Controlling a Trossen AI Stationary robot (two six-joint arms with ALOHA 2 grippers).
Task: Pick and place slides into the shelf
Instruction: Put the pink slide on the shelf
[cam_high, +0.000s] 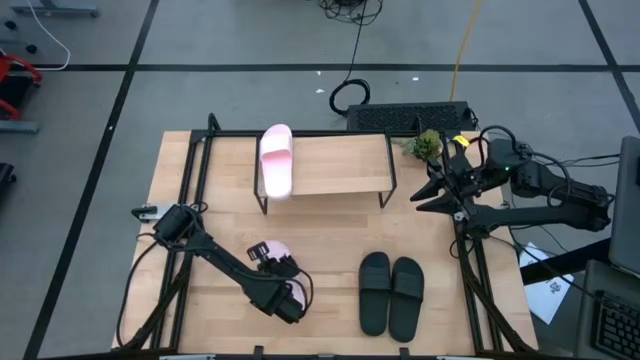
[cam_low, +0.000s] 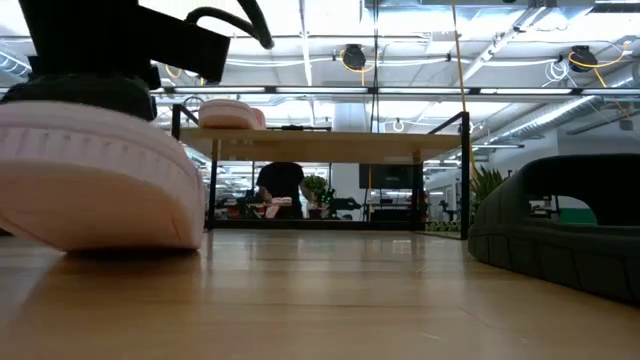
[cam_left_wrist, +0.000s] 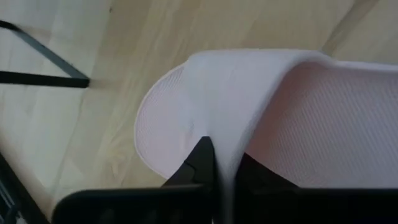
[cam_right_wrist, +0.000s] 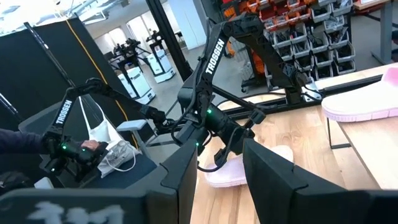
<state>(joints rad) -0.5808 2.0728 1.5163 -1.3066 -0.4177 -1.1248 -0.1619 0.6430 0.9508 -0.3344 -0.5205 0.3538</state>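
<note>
One pale pink slide (cam_high: 272, 250) lies sole-down on the table near its front left, filling the left of the low view (cam_low: 100, 170). My left gripper (cam_left_wrist: 224, 168) is over it (cam_high: 280, 275), shut on its strap. A second pink slide (cam_high: 275, 160) rests on the left end of the shelf (cam_high: 340, 165). Two black slides (cam_high: 390, 295) lie side by side on the table right of centre. My right gripper (cam_high: 430, 190) hangs open, raised beside the shelf's right end, holding nothing. My left gripper pinches the pink slide's wide strap at its edge (cam_left_wrist: 221, 146), one finger (cam_left_wrist: 200, 160) on the outside and the other (cam_left_wrist: 252, 171) under the strap. The fingers come slanting down from above. The slide's sole is tilted, one end off the table (cam_low: 110, 240).
Black frame rails (cam_high: 195, 170) run along the table's left side and another (cam_high: 475, 270) along its right. A small green plant (cam_high: 427, 145) and a black box (cam_high: 410, 117) sit at the far edge. Bare tabletop (cam_high: 330, 230) lies between the shelf and the slides.
</note>
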